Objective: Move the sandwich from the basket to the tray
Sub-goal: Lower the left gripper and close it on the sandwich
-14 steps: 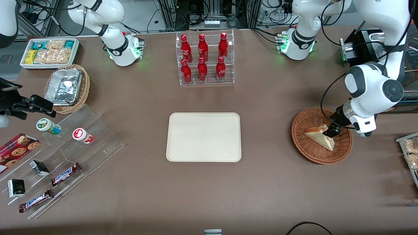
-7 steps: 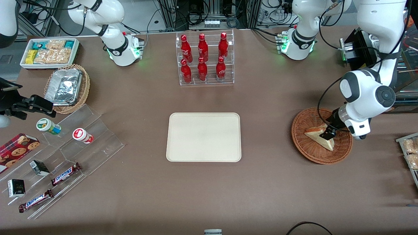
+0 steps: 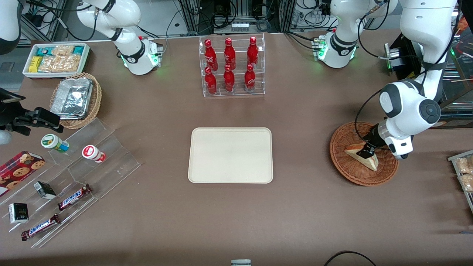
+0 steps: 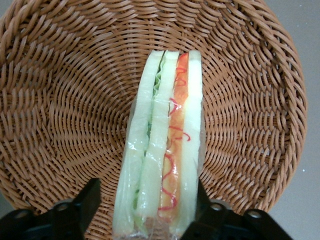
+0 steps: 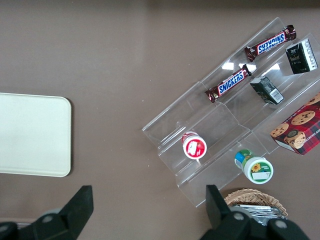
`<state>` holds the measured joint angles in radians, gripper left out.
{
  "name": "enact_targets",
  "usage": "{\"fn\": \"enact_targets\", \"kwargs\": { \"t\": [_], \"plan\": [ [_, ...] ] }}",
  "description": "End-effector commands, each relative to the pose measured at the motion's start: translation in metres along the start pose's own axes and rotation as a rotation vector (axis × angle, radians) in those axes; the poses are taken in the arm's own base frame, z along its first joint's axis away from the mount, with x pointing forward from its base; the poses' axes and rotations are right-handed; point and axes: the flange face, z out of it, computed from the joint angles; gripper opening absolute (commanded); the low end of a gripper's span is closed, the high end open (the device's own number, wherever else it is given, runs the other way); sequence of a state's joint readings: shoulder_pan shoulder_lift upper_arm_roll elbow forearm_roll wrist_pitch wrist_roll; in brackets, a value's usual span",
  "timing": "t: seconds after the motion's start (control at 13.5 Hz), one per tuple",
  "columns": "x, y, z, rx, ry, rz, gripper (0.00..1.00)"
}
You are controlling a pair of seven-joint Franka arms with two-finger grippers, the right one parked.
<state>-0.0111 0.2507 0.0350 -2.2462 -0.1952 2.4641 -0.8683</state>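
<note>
**Sandwich in the basket, jaws astride it**

Sandwich (image 3: 363, 157) lies in the reddish-brown basket (image 3: 347, 173), at the right of the front view on the brown worktop (image 3: 314, 214). The gripper (image 3: 366, 151) sits down on the wedge's upper end. The cream tray (image 3: 230, 155) lies bare at centre frame, well apart from the basket.

From the left wrist, the sandwich (image 4: 165, 150) stands on edge on the wicker (image 4: 65, 110), showing its green and orange filling. The gripper (image 4: 145, 210) has its jaws spread, one black finger (image 4: 85, 202) on each side, close against the bread; whether they press it I cannot tell.
</note>
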Motion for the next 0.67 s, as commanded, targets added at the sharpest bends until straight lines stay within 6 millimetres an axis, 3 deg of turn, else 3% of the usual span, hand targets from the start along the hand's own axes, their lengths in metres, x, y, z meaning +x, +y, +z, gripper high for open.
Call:
{"fn": "enact_targets", "kwargs": {
  "t": [0.0, 0.3, 0.44, 0.59],
  "plan": [
    [-0.001, 0.008, 0.002, -0.016, 0.004, -0.012, 0.36],
    [-0.001, 0.009, -0.002, -0.016, 0.004, -0.006, 0.25],
    [-0.013, 0.016, -0.014, -0.01, 0.004, 0.031, 0.25],
    [-0.028, 0.021, -0.039, 0.012, -0.006, 0.074, 0.25]
  ]
}}
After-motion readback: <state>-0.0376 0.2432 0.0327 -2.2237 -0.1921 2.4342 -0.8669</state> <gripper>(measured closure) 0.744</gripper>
